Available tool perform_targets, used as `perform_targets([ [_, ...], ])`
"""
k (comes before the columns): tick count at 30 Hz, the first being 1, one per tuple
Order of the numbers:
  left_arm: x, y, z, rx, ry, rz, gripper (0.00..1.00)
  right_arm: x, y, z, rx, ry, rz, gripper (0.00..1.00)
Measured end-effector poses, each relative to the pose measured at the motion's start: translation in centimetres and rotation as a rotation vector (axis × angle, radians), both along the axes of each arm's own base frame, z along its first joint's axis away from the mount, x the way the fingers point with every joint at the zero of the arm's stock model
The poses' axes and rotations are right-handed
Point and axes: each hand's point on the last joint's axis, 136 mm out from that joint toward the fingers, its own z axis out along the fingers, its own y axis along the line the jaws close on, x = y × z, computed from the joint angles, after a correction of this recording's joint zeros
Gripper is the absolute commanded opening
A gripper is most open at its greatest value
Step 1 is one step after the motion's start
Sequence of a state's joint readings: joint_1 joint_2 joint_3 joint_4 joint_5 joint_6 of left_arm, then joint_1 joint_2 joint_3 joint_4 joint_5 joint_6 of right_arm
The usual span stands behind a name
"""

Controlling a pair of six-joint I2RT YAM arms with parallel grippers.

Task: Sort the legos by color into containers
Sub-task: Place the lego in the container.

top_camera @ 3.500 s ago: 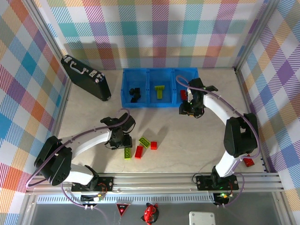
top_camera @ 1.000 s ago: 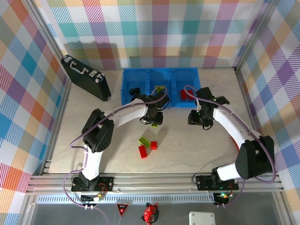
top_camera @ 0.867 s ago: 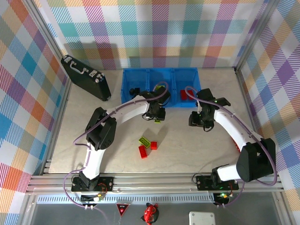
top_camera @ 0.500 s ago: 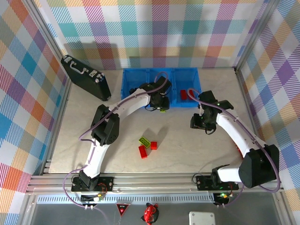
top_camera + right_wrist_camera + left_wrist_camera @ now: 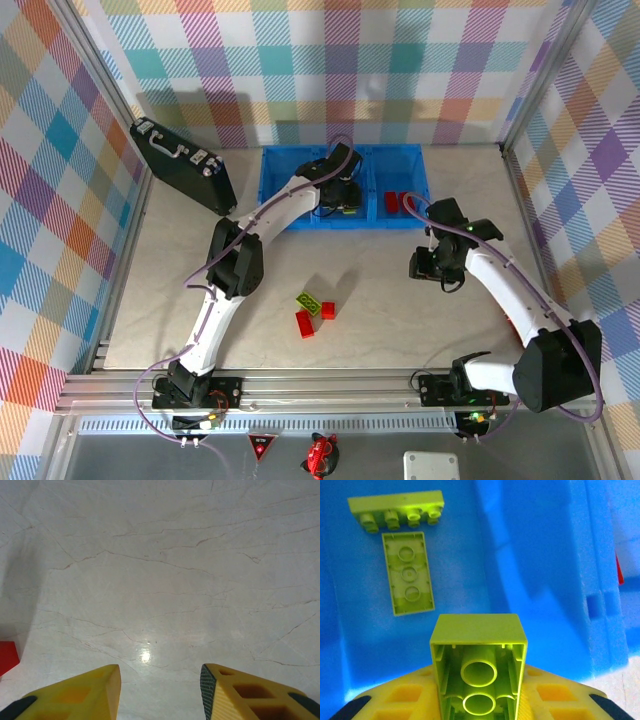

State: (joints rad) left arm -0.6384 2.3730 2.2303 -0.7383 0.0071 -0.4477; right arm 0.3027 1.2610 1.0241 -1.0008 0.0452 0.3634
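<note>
The left tool [image 5: 478, 702], clamped on a lime-green brick [image 5: 478, 650], has swung from the bench [image 5: 400, 310] to above the middle compartment [image 5: 470, 595], where 2 green pieces [image 5: 407, 575] lie; release looks next. The right tool [image 5: 160, 677] hangs parted, empty.

One blue tray [image 5: 375, 222] holds three compartments, and there is one black case [image 5: 182, 166]. Lime-green legos number four: two pieces [image 5: 409, 572] lying in the middle compartment, one brick [image 5: 478, 645] in the left gripper [image 5: 478, 707], one [image 5: 311, 301] on the table [image 5: 400, 310]. Red legos [image 5: 303, 323] on the open table number three, with at least one more [image 5: 392, 202] in the right compartment.
</note>
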Motion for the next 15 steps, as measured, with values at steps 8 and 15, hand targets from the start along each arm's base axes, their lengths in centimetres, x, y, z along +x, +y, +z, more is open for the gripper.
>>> perform_targets([
  [8,2.5,-1.4,-2.1,-0.036,-0.051,0.006,0.35,-0.3,-0.1,-0.3,-0.004,0.011,0.000,0.48],
  [15,4.0,-1.3,-3.9,-0.004,-0.102,0.026,0.36,-0.5,-0.2,-0.7,-0.007,0.022,0.001,0.48],
])
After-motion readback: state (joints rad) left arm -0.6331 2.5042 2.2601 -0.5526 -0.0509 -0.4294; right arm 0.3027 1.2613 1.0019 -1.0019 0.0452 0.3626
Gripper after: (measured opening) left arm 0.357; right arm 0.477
